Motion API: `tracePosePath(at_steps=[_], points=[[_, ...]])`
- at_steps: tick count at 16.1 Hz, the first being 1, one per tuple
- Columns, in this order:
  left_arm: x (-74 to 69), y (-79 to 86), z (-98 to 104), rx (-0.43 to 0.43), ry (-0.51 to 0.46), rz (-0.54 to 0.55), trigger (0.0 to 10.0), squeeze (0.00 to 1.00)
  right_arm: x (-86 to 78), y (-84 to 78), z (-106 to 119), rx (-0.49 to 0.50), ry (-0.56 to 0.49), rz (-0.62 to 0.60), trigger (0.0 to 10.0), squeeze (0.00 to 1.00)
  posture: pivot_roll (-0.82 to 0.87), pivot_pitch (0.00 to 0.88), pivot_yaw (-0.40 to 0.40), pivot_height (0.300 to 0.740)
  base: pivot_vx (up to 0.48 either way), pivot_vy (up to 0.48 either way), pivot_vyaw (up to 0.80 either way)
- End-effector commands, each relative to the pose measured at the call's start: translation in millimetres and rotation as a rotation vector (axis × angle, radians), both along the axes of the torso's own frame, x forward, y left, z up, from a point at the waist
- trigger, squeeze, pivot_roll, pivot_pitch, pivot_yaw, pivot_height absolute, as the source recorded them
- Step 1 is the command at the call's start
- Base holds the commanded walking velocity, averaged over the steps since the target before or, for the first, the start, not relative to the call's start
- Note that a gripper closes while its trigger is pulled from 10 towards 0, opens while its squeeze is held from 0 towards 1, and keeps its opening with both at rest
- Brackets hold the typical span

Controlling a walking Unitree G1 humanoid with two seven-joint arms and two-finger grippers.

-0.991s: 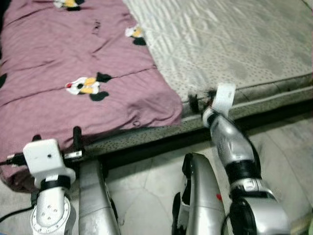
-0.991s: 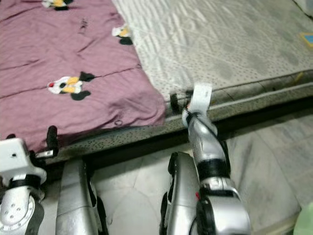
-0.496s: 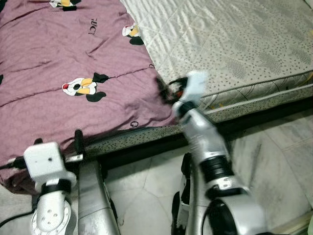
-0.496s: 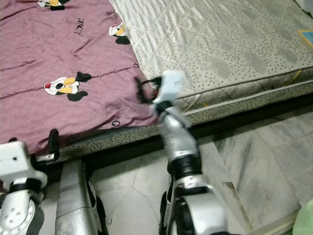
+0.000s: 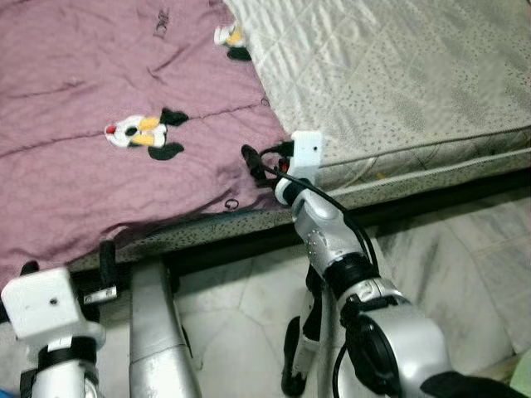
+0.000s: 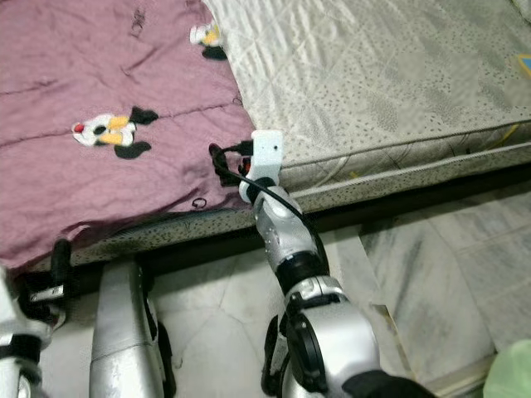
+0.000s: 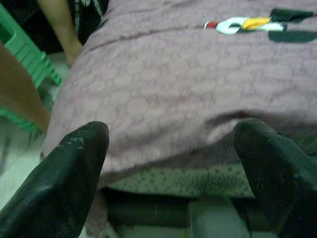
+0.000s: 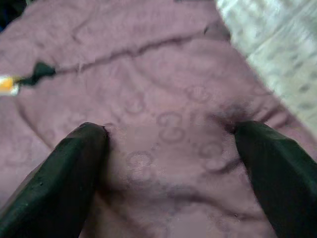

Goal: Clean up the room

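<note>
Right wrist view: my right gripper (image 8: 171, 163) jaws wide over blanket (image 5: 124, 108) corner; next, pinch it. Left gripper (image 7: 173, 163) wide, idle.

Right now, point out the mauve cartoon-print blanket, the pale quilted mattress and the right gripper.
mauve cartoon-print blanket (image 5: 99, 75): left eye view, bare cloth above the cartoon.
pale quilted mattress (image 5: 398, 75): left eye view, quilted top.
right gripper (image 8: 168, 163): right wrist view, midway between fingertips.

left gripper (image 7: 171, 163): fingers (image 7: 69, 186) spread wide, nothing between them | blanket (image 7: 188, 84): mauve, straight ahead, its edge draped over the mattress (image 7: 198, 181) just past the tips | cartoon print (image 7: 247, 25): further out on the blanket | green stool (image 7: 25, 59): off to one side, next to a person's leg (image 7: 62, 25)
</note>
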State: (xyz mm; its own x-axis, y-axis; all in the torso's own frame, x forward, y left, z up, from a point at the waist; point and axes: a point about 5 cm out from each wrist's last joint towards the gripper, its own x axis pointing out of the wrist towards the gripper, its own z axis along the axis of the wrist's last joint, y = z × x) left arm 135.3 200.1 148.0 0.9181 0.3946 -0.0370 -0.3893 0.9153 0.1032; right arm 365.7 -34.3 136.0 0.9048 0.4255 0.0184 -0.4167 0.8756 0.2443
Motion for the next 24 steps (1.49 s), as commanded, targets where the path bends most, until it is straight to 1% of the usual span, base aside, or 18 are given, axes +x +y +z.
tracePosePath(at_steps=[1,3,4,5,6,7,9,10,11,13,14,15,16,18,19,21,23,24], points=[[-4.9,-0.4,2,0.007,0.014,0.014,10.0,0.0,-23.1,79.1,15,0.091,0.023,0.167,10.0,0.0,0.34,0.33,-0.106,0.495,0.0,0.0,0.0],[-3.7,-1.9,2,0.005,0.019,0.006,10.0,0.0,-27.5,77.5,-4,0.008,0.085,0.155,10.0,0.0,0.33,0.33,-0.103,0.495,0.0,0.0,0.0],[-0.4,-2.6,0,0.004,0.016,-0.002,10.0,0.0,-28.0,63.4,-21,-0.056,0.126,0.122,10.0,0.0,0.32,0.326,-0.1,0.495,0.0,0.0,0.0],[2.0,-2.4,-1,0.004,0.015,-0.004,10.0,0.0,-27.3,53.4,-29,-0.082,0.144,0.101,10.0,0.0,0.31,0.323,-0.099,0.495,0.0,0.0,0.0],[5.2,-2.2,-3,0.001,0.016,-0.009,10.0,0.0,-24.2,30.2,-43,-0.121,0.174,0.044,10.0,0.0,0.28,0.315,-0.098,0.495,0.0,0.0,0.0],[6.9,-2.3,-4,-0.001,0.017,-0.012,10.0,0.0,-22.8,16.3,-49,-0.14,0.187,0.017,10.0,0.0,0.27,0.31,-0.099,0.495,0.0,0.0,0.0],[15.1,0.9,-6,-0.01,0.002,-0.014,10.0,0.0,-19.9,-28.6,-59,-0.183,0.18,-0.06,10.0,0.0,0.23,0.291,-0.101,0.495,0.0,0.0,0.0],[17.7,1.2,-7,-0.014,-0.004,-0.014,10.0,0.0,-19.4,-38.3,-60,-0.185,0.175,-0.078,10.0,0.0,0.21,0.285,-0.098,0.495,0.0,0.0,0.0],[22.8,-1.5,-7,-0.022,-0.014,-0.024,10.0,0.0,-20.0,-55.4,-60,-0.202,0.152,-0.11,10.0,0.0,0.2,0.28,-0.097,0.495,0.0,0.0,0.0],[29.4,-7.6,-7,-0.037,-0.028,-0.052,10.0,0.0,-20.9,-75.8,-57,-0.212,0.106,-0.155,10.0,0.0,0.17,0.27,-0.089,0.495,0.0,0.0,0.0],[31.7,-10.5,-7,-0.043,-0.033,-0.07,10.0,0.0,-21.1,-79.7,-53,-0.197,0.088,-0.164,10.0,0.0,0.17,0.265,-0.086,0.495,0.0,0.0,0.0],[37.9,-19.0,-6,-0.048,-0.047,-0.134,10.0,0.0,-20.7,-84.0,-41,-0.146,0.025,-0.18,10.0,0.0,0.14,0.245,-0.073,0.495,0.0,0.0,0.0],[41.2,-22.7,-6,-0.048,-0.052,-0.164,10.0,0.0,-21.2,-84.6,-34,-0.124,-0.008,-0.183,10.0,0.0,0.14,0.238,-0.07,0.495,0.0,0.0,0.0],[52.3,-28.4,-5,-0.031,-0.074,-0.227,10.0,0.0,-21.4,-81.6,-3,-0.087,-0.149,-0.161,10.0,0.0,0.11,0.19,-0.05,0.495,0.0,0.0,0.0],[54.6,-28.6,-5,-0.036,-0.077,-0.232,10.0,0.0,-21.8,-82.2,2,-0.074,-0.169,-0.169,10.0,0.0,0.1,0.181,-0.047,0.495,0.0,0.0,0.0],[59.8,-30.3,-7,-0.06,-0.084,-0.242,10.0,0.0,-27.3,-84.6,16,-0.13,-0.269,-0.163,10.0,0.0,0.08,0.143,-0.031,0.495,0.0,0.0,0.0],[59.5,-33.2,-15,-0.102,-0.067,-0.244,10.0,0.0,-37.0,-82.8,14,-0.117,-0.25,-0.149,10.0,0.0,0.06,0.107,-0.01,0.495,0.0,0.0,0.0],[60.1,-36.0,-21,-0.125,-0.049,-0.257,10.0,0.0,-45.0,-77.0,15,-0.076,-0.209,-0.087,10.0,0.0,0.05,0.089,0.004,0.495,0.0,0.0,0.0]])
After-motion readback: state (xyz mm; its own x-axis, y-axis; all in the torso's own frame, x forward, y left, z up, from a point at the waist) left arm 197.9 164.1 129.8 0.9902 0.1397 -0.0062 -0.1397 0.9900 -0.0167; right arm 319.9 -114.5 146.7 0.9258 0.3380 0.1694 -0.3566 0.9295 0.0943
